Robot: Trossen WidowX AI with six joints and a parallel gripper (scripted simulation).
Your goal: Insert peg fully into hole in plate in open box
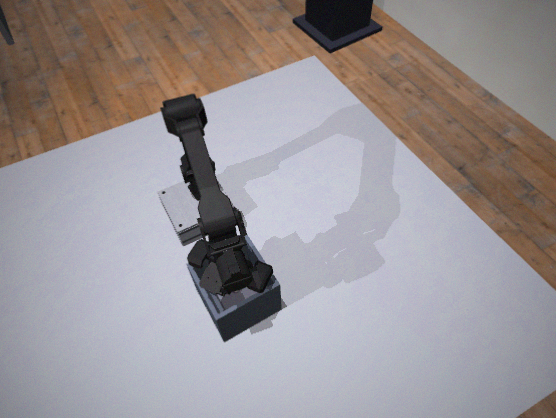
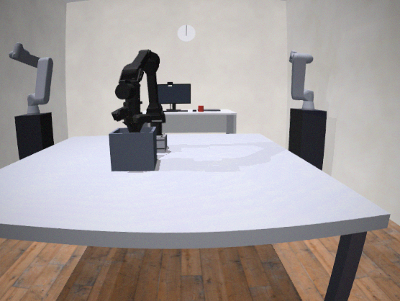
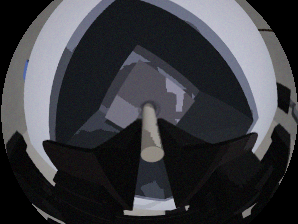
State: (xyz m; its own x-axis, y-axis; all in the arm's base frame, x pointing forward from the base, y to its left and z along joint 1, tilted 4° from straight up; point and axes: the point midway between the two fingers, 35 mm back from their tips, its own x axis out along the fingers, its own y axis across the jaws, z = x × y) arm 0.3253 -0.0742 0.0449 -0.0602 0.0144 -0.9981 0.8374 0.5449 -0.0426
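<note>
The dark grey open box [image 1: 244, 301] stands on the white table in front of the arm's base; it also shows in the exterior view [image 2: 133, 149]. My gripper [image 1: 227, 277] reaches down into the box from above, and in the exterior view [image 2: 134, 126] its fingers dip below the rim. In the wrist view my gripper [image 3: 149, 123] is shut on the pale grey peg [image 3: 150, 129], which points down at the grey plate [image 3: 149, 92] on the box floor. The peg's lower tip touches or enters the plate; the hole itself is hidden behind it.
The arm's grey base plate [image 1: 177, 210] lies just behind the box. Two pale moving arms on black pedestals [image 2: 34, 133] [image 2: 307, 135] stand beside the table. A desk with a monitor [image 2: 174, 94] is at the back.
</note>
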